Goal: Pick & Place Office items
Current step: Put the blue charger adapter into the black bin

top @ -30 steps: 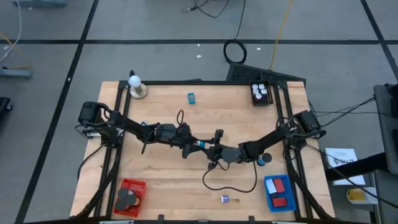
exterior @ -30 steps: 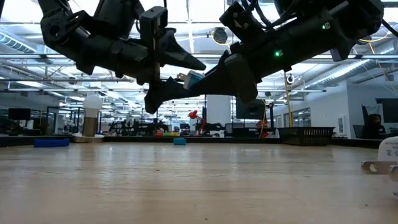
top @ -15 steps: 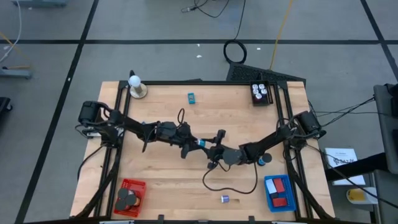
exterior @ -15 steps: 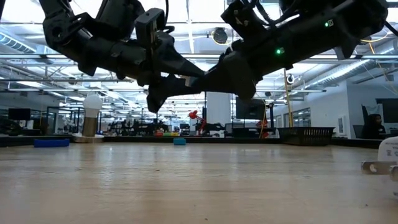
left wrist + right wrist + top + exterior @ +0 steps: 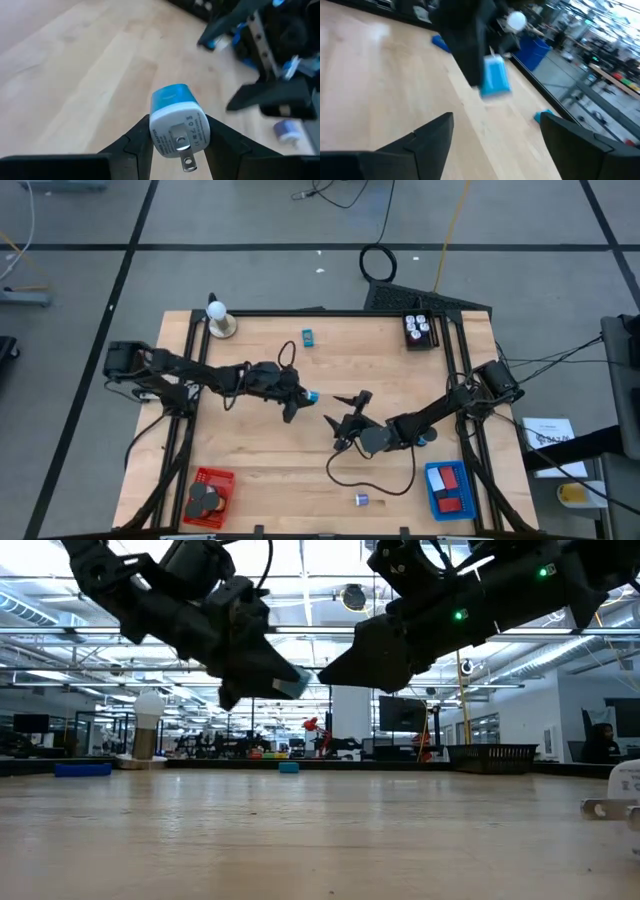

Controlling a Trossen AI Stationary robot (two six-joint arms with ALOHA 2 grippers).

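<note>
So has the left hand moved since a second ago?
Yes. In the high view the left hand, shut on the blue and white plug, has pulled back from the right hand, towards the white ball.

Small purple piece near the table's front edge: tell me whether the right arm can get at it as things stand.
Probably yes. The right gripper is open and empty, and the purple piece lies on bare wood with only a thin black cable looping nearby.

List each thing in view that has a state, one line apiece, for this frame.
Left gripper: shut on the blue and white charger, held above the table.
Blue and white charger: gripped, prongs pointing toward the wrist camera.
Right gripper: jaws open, empty, mid-table.
Red basket: holds black discs.
Blue basket: holds red blocks.
Purple bit: loose on the table.
Teal bit: loose on the table.
</note>
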